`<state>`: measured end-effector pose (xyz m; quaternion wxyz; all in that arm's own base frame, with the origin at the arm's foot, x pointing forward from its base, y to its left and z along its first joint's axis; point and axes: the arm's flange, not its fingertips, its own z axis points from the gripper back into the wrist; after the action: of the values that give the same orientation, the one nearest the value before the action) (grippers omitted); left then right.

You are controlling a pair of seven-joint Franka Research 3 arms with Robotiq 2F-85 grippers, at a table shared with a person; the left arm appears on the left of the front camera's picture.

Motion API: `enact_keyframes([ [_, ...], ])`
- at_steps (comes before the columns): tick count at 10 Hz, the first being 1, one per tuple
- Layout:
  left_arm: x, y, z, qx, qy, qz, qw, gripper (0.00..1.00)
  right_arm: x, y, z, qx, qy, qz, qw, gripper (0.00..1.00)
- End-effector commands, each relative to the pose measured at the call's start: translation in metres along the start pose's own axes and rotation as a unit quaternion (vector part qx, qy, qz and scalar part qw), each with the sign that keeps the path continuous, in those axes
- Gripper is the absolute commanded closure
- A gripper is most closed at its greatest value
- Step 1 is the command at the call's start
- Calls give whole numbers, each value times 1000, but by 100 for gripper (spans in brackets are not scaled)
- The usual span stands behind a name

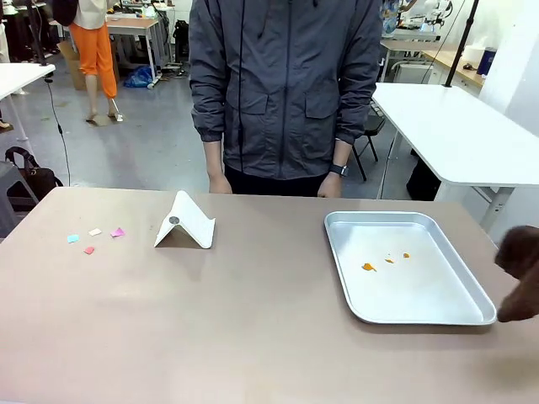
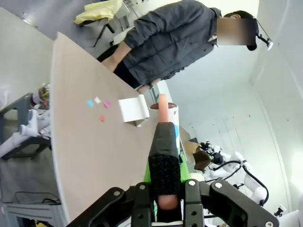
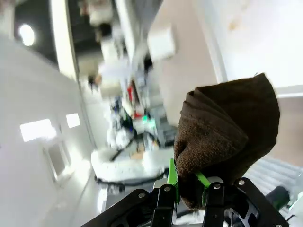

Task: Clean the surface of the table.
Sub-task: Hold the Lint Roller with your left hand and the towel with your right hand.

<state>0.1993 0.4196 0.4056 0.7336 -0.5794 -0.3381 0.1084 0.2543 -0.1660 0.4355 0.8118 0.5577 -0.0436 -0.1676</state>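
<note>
- Table point(image 1: 253, 337): a person point(image 1: 286, 84) stands behind its far edge, at centre.
- Paper scraps point(image 1: 93, 237): four, on the table's left part, left of the folded card.
- Folded card point(image 1: 185, 223): on the table, left of centre (standing tent-wise), well apart from the tray.
- Tray point(image 1: 421, 321): on the table's right part, with crumbs point(image 1: 369, 267) in it.
- Cloth point(image 1: 520, 271): just right of the tray, in the right gripper point(image 3: 187, 187).
- Stick point(image 2: 163, 142): in the left gripper point(image 2: 164, 189).
</note>
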Motion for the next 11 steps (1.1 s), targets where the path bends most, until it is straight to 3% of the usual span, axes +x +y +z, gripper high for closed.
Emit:
enact_keyframes([
  [1,7,16,3,-33,21,-18,999,78,3,-35,15,17,-104,-40,994,90],
  [3,12,21,-7,-35,39,-16,999,78,13,-61,44,51,-165,-39,984,90],
  [5,19,22,-26,-42,53,-15,998,78,23,-63,39,65,-161,-28,984,90],
  [6,11,27,-16,-24,34,-4,999,78,26,-61,29,79,-167,-29,982,90],
  [7,11,27,-16,-24,34,-4,999,78,17,-68,55,47,-161,-56,984,90],
  [11,11,27,-16,-24,34,-4,999,78,17,-68,55,47,-161,-56,984,90],
])
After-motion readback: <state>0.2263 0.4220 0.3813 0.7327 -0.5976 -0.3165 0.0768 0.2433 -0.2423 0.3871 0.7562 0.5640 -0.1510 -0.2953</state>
